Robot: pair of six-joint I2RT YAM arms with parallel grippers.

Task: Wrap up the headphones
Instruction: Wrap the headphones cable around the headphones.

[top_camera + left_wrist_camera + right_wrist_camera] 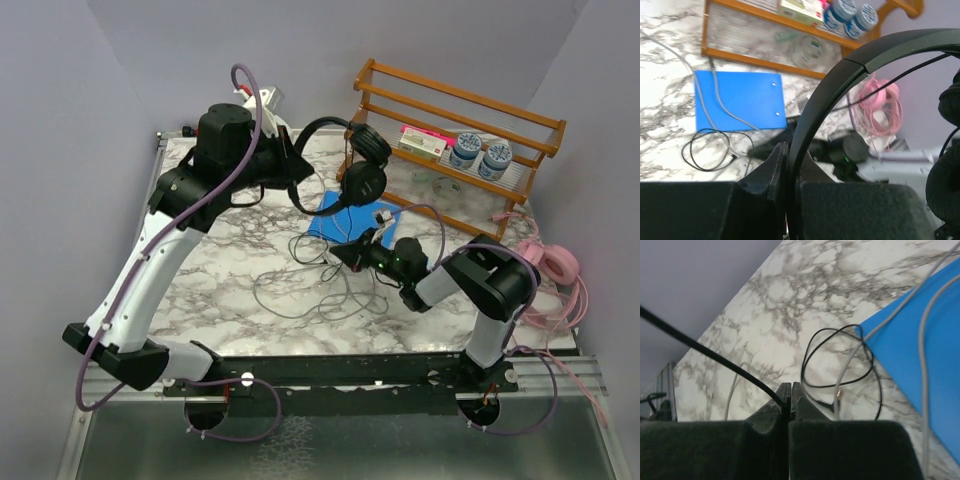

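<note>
White marble bench (220, 290) between plain lilac walls (300, 50). At its far right, a wooden rack (455, 105) holds two blue-lidded jars (465, 150) and a box (422, 143). The left pincer (790, 155) grips the black headphones (362, 165) by the headband, raised over a blue mat (335, 222). The right pincer (791, 392) is clenched on a thin black cable (705, 355). The pink headphones (550, 265) lie at the bench's right edge.

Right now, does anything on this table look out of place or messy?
Yes. The pink headphones sit at the right edge of the table, their pink cable looping loosely, seemingly past it. Mid-table, a grey cable and a thin black cable lie in tangled loops.
</note>
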